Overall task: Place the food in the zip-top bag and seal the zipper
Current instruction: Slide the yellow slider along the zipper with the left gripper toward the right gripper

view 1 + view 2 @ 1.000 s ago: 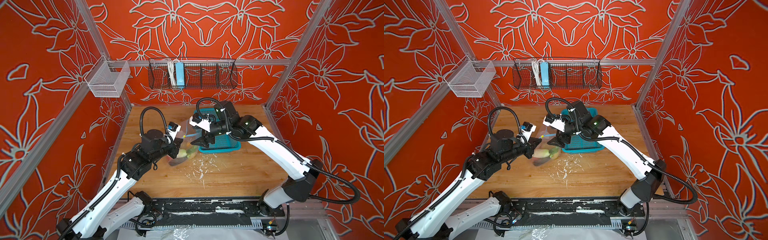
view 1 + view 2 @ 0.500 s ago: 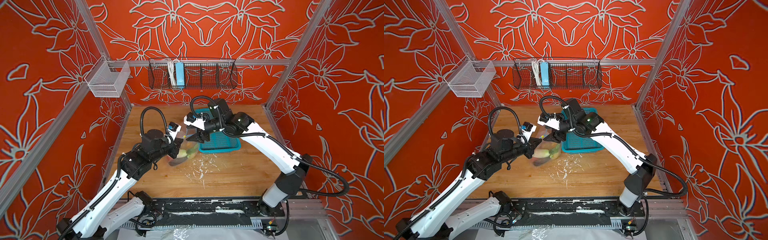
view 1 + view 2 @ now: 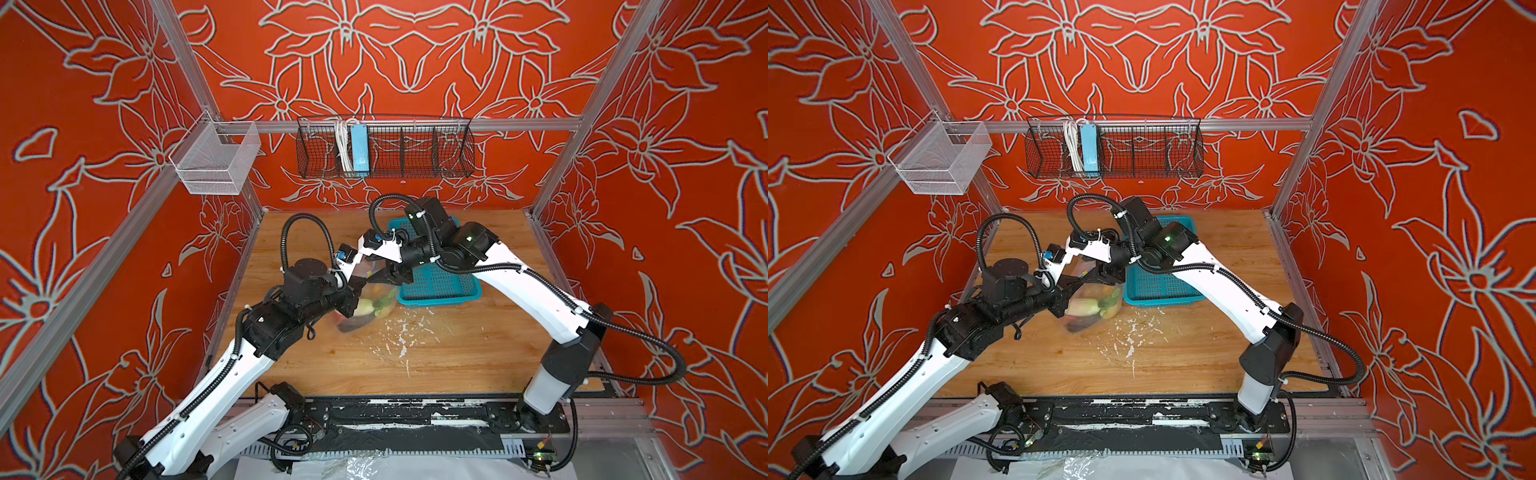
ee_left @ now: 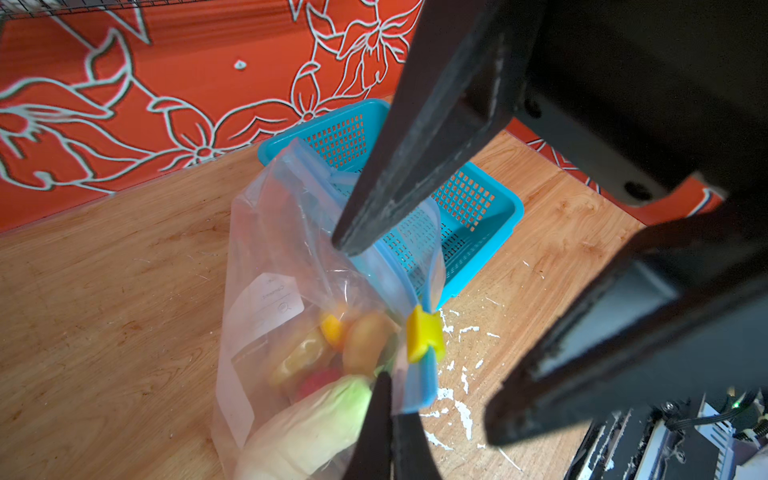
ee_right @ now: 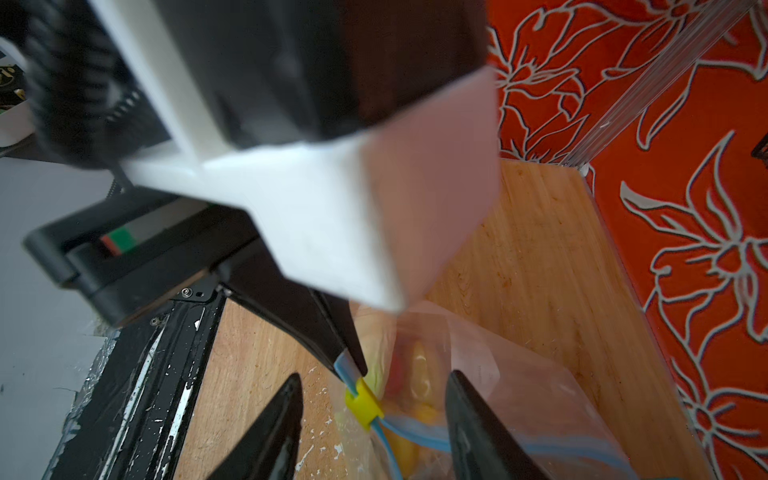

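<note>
In both top views the left gripper and right gripper meet over the bag. Their black fingers cover its mouth, so neither grip can be read from there. In the left wrist view the frame edge cuts off the bag's lower part. The food shows only as blurred yellow, orange and red shapes behind plastic, with a pale green smooth piece nearest the lens. Whether the bag's bottom rests on the wood cannot be told.

From the near edge of the table up to the bag there is bare wood with white flecks. The bag stands left of the table's middle, just beside the near left corner of the basket. The basket sits toward the far edge, with open wood to its right.

The left gripper is clamped tight on the end of the zipper, just past the yellow tab. Beyond the tab the two blue strips part, so the mouth is unsealed. The right gripper's jaws stand partly apart on either side of the tab, with a gap on each side, and hold nothing.
</note>
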Action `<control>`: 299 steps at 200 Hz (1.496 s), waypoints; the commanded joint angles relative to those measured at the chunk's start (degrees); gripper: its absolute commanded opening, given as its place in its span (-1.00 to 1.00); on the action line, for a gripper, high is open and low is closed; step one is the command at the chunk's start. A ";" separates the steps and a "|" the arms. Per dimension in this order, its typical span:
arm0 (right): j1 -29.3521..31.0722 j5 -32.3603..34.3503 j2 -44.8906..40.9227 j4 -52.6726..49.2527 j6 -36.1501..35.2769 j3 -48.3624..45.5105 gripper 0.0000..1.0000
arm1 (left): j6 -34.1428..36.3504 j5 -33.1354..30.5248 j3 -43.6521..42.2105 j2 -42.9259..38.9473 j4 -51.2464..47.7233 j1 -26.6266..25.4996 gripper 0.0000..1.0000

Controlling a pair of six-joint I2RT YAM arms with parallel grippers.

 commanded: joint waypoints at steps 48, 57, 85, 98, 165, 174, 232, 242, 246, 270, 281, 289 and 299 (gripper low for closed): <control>0.90 0.96 1.39 -4.16 -3.73 2.15 -0.22 | 0.87 -0.22 1.55 -0.85 0.10 0.42 -1.00; 0.97 0.95 1.39 -4.15 -3.60 2.21 -0.31 | 0.79 -0.32 1.52 -0.84 0.19 0.47 -1.00; 1.04 0.43 1.45 -3.78 -3.24 2.24 -0.45 | 0.74 -0.44 1.42 -0.85 0.28 0.50 -1.00; 1.12 0.30 1.46 -3.50 -3.11 2.23 -0.49 | 0.78 -0.43 1.44 -0.84 0.29 0.51 -1.00; 1.14 2.37 2.05 -3.64 -3.20 2.34 -0.81 | -1.28 -3.68 1.56 -1.38 1.39 0.51 -1.00; 1.14 2.91 2.22 -3.79 -3.29 2.34 -0.83 | -1.94 -4.85 1.91 -1.29 1.25 0.51 -1.00; 1.20 6.34 2.59 -3.11 -2.79 2.41 -0.94 | -4.10 -10.41 3.98 -2.22 0.72 0.94 -1.00; 1.18 6.96 2.60 -2.71 -2.43 2.41 -0.96 | -4.01 -10.70 3.98 -2.55 0.59 0.97 -1.00; 1.20 7.15 2.60 -2.56 -2.34 2.41 -0.97 | -3.97 -10.86 3.98 -2.69 0.48 1.02 -1.00; 1.24 8.62 2.53 -1.61 -1.79 2.50 -0.99 | -3.83 -11.57 3.39 -3.42 0.10 1.21 -1.00; 1.18 9.29 2.67 -1.44 -1.72 2.50 -0.99 | -3.87 -12.26 2.87 -4.03 0.17 1.21 -1.00; 1.18 9.66 2.77 -1.43 -1.79 2.57 -0.99 | -3.96 -12.74 2.52 -4.63 0.34 1.30 -1.00; 1.14 10.09 2.98 -1.38 -1.71 2.66 -0.99 | -3.89 -13.33 2.23 -5.26 0.45 1.47 -1.00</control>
